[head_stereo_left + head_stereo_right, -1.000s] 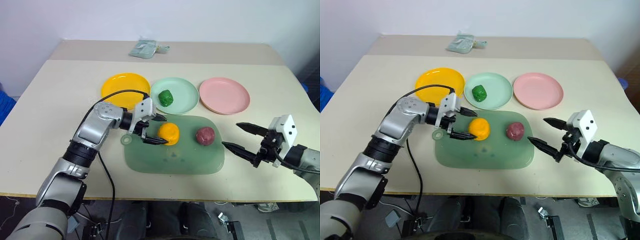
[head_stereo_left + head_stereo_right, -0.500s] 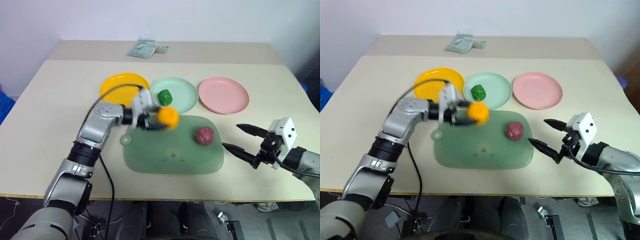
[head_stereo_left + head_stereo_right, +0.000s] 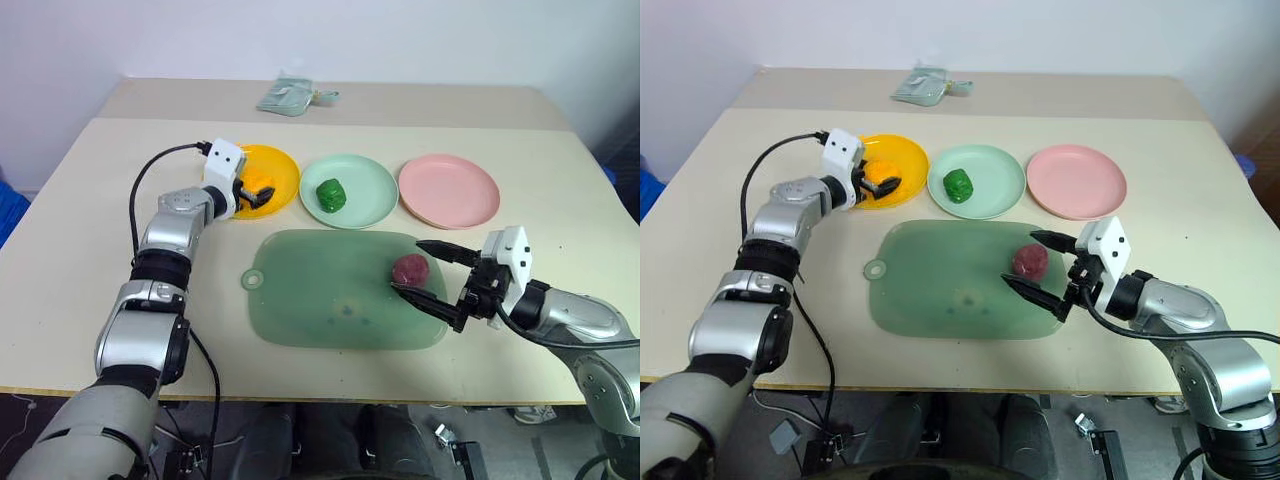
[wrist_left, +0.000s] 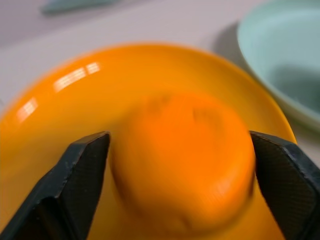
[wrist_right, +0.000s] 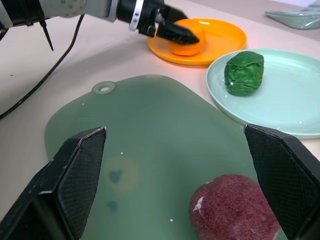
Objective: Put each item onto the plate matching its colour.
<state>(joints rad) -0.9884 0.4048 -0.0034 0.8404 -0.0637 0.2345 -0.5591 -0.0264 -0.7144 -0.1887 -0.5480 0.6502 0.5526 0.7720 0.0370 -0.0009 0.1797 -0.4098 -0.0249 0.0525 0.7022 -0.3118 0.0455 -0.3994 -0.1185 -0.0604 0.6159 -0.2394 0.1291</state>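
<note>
Beige table carries everything. A translucent green mat lies at its near middle, and behind the mat three plates stand in a row: yellow plate on the left, green plate in the middle, pink plate on the right. The orange ball sits on the yellow plate, between the fingers of the left claw, which stand apart on either side of it; whether they touch it cannot be told. The green ball rests on the green plate. The red ball lies on the mat's right part, and the right claw reaches in from the right with fingers wide apart, one either side of that ball. A pale packet lies at the far edge.
</note>
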